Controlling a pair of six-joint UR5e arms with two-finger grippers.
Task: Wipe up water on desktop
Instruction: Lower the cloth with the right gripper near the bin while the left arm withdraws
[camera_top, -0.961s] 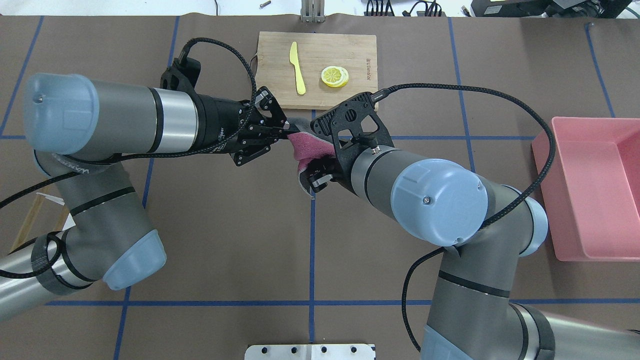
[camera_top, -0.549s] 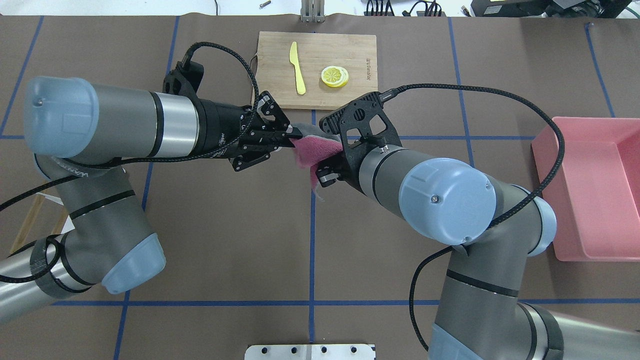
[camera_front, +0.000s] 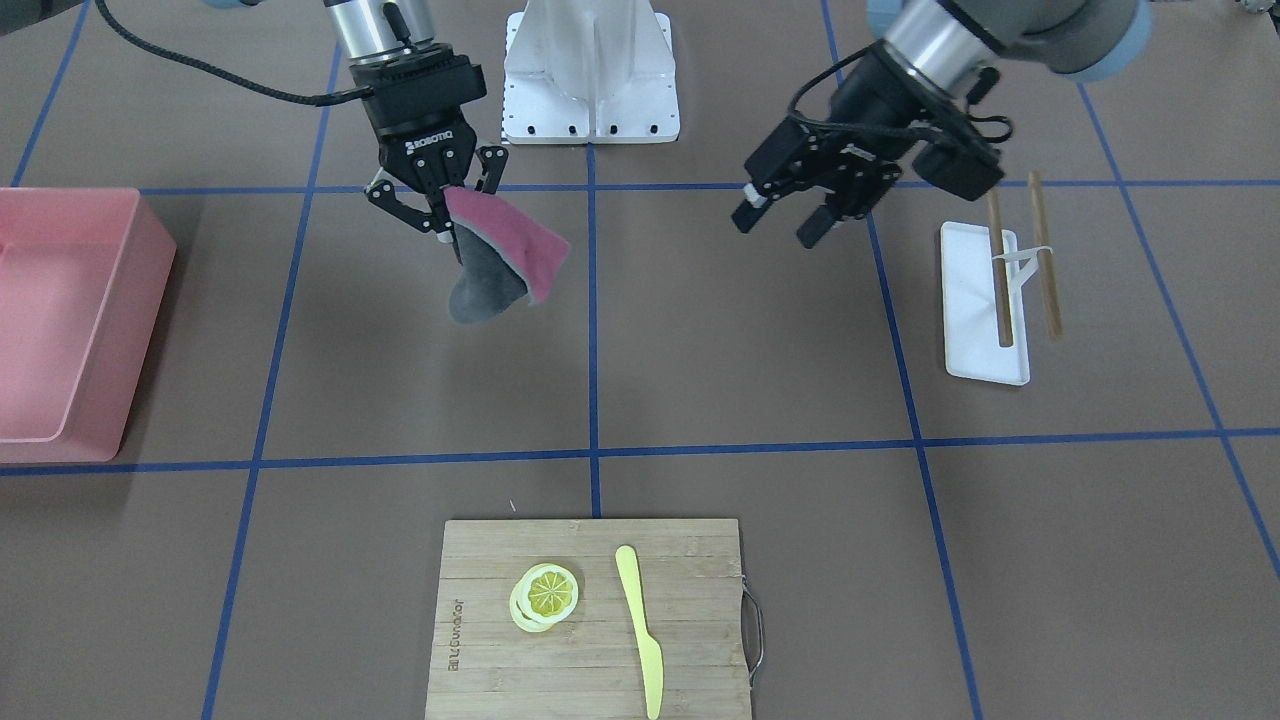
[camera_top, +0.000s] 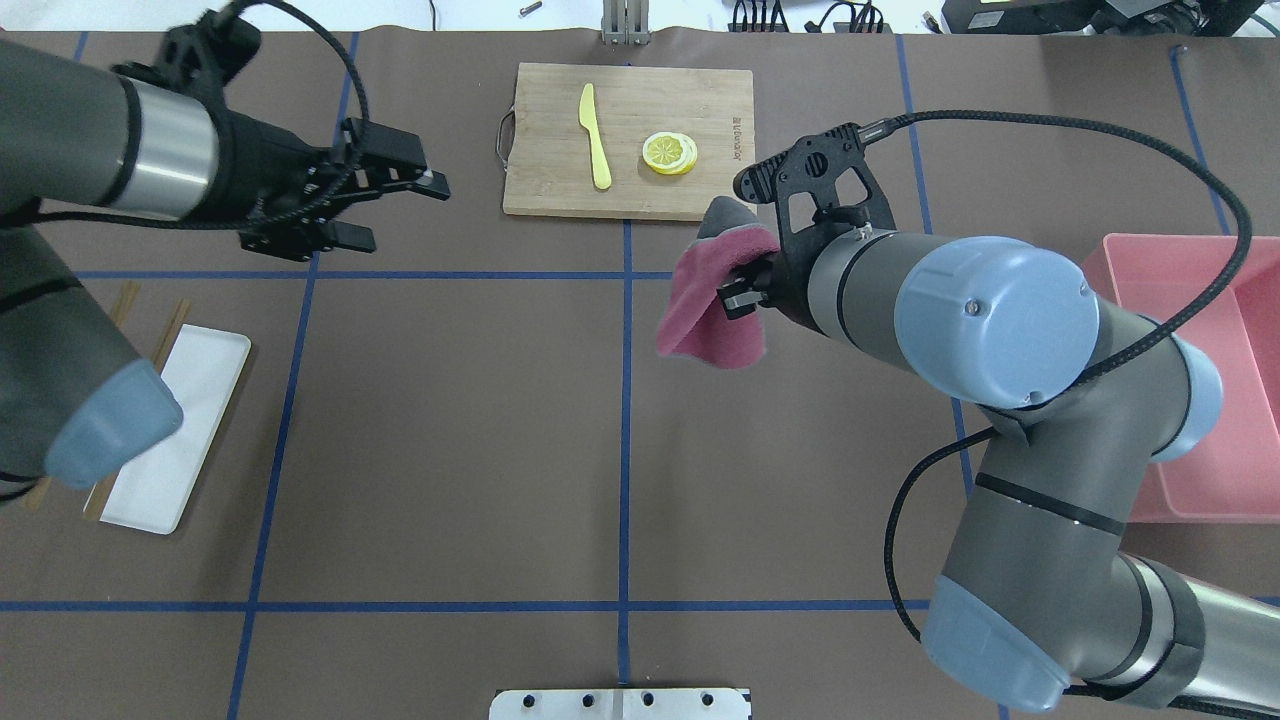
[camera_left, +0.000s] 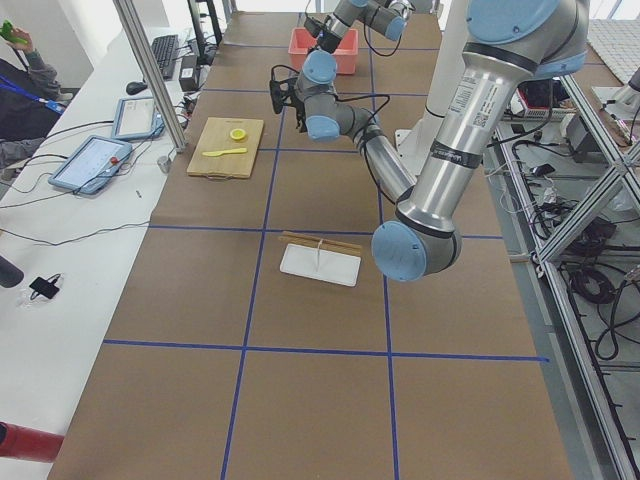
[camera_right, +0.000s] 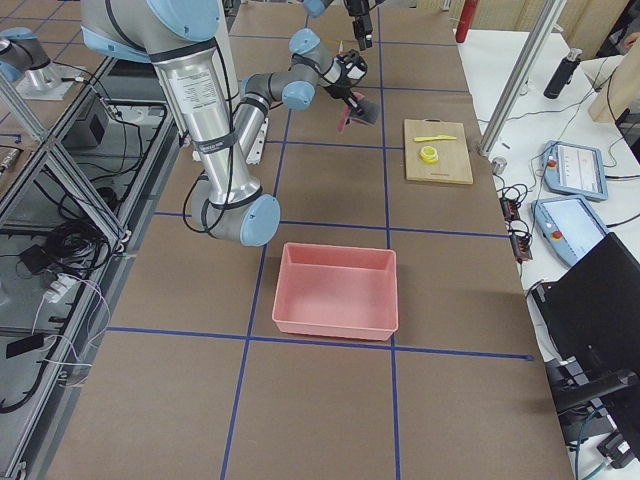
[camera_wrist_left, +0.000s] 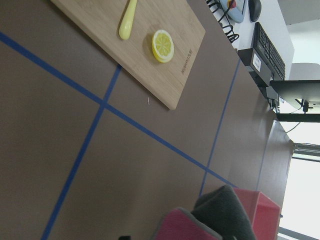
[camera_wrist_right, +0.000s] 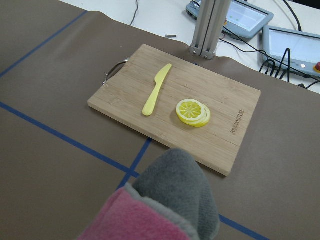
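Observation:
The brown desktop (camera_top: 450, 430) with its blue tape grid shows no water that I can make out. My right gripper (camera_top: 742, 290) is shut on a pink and grey cloth (camera_top: 705, 320), which hangs folded above the desktop near the centre line. In the front-facing view the same gripper (camera_front: 440, 208) holds the cloth (camera_front: 505, 255) from above. The cloth fills the bottom of the right wrist view (camera_wrist_right: 160, 210). My left gripper (camera_top: 400, 212) is open and empty, raised over the far left part of the desktop. It also shows in the front-facing view (camera_front: 790, 228).
A bamboo cutting board (camera_top: 690, 95) with a yellow knife (camera_top: 597, 150) and lemon slices (camera_top: 669, 152) lies at the far middle. A pink bin (camera_top: 1200, 400) stands at the right edge. A white tray (camera_top: 185, 420) with chopsticks (camera_front: 1040, 255) lies at the left.
My left gripper has let go of the cloth, opened and pulled far back to the left. My right gripper has taken the cloth and moved right with it.

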